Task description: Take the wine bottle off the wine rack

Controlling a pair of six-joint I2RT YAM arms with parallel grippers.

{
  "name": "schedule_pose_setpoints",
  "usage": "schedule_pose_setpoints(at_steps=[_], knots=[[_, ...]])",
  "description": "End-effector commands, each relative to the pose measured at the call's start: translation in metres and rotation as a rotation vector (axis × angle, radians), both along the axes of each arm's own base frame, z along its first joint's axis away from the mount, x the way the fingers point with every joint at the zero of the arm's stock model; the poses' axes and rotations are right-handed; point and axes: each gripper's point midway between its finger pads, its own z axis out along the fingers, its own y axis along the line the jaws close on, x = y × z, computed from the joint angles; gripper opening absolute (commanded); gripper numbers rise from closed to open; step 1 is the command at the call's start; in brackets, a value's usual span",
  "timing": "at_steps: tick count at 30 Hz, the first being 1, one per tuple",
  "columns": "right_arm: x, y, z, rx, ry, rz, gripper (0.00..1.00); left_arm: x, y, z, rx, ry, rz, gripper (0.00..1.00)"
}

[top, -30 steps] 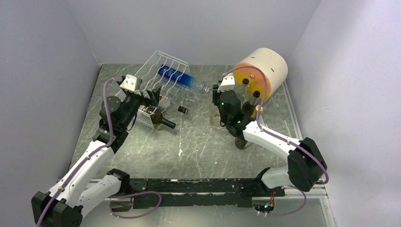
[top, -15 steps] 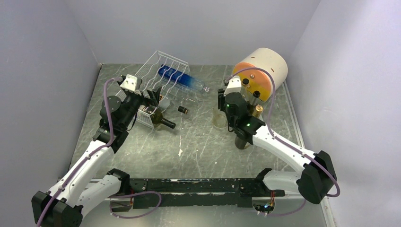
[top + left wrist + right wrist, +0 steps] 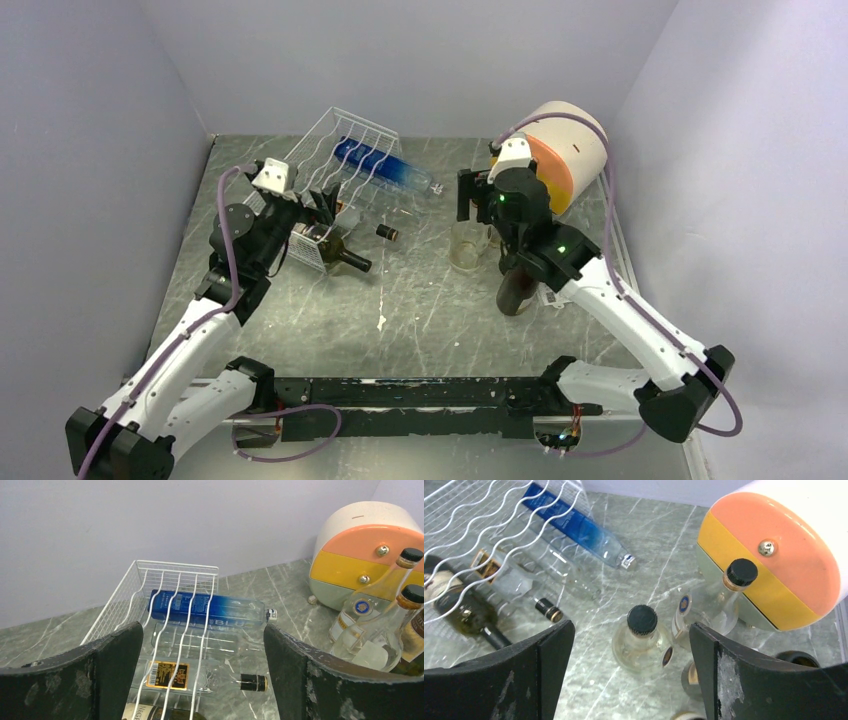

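Note:
The white wire wine rack [image 3: 345, 140] stands tilted at the back left, with bottles lying under its wavy wires. Among them are a blue bottle [image 3: 205, 609], a clear bottle with a gold label [image 3: 167, 674] and a dark green wine bottle [image 3: 340, 255] at the near end. My left gripper [image 3: 318, 205] hovers open just in front of the rack, nothing between its fingers [image 3: 90, 680]. My right gripper [image 3: 472, 195] is open above a round clear bottle [image 3: 642, 642] that stands upright on the table, apart from both fingers [image 3: 734, 675].
A round white container with an orange and yellow face [image 3: 565, 150] lies at the back right. A second clear bottle [image 3: 724, 600] stands against it, and a dark bottle [image 3: 515, 290] stands under the right forearm. Grey walls close in on three sides.
The right gripper has opened, let go of the round clear bottle and lifted up and back from it. The left jaws have widened a little; the left arm has stayed put.

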Motion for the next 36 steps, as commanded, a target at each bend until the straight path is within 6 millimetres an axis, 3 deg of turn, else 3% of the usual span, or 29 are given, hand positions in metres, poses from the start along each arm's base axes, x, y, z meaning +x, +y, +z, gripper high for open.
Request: schedule_pose_setpoints(at_steps=[1,5,9,15,20,28,36], knots=[[-0.029,0.010,0.008,-0.052,0.086,0.110,0.90,-0.007,0.017,0.032,-0.030,-0.080,0.068,0.95],[-0.052,0.054,0.021,-0.054,0.068,0.242,0.91,-0.016,0.038,0.045,-0.062,-0.115,0.163,0.95],[-0.062,0.103,0.013,-0.053,0.086,0.367,0.91,-0.021,0.069,0.049,-0.107,-0.134,0.311,0.96],[-0.062,0.171,-0.028,-0.089,0.131,0.513,0.92,-0.027,0.101,0.050,-0.142,-0.139,0.474,0.96],[-0.053,0.220,-0.079,-0.105,0.192,0.608,0.93,-0.029,0.105,0.051,-0.148,-0.149,0.490,0.96],[-0.030,0.265,-0.146,-0.162,0.239,0.691,0.94,-0.024,0.102,0.048,-0.135,-0.136,0.475,0.95],[-0.004,0.285,-0.198,-0.172,0.278,0.794,0.91,-0.021,0.099,0.046,-0.132,-0.134,0.448,0.95]])
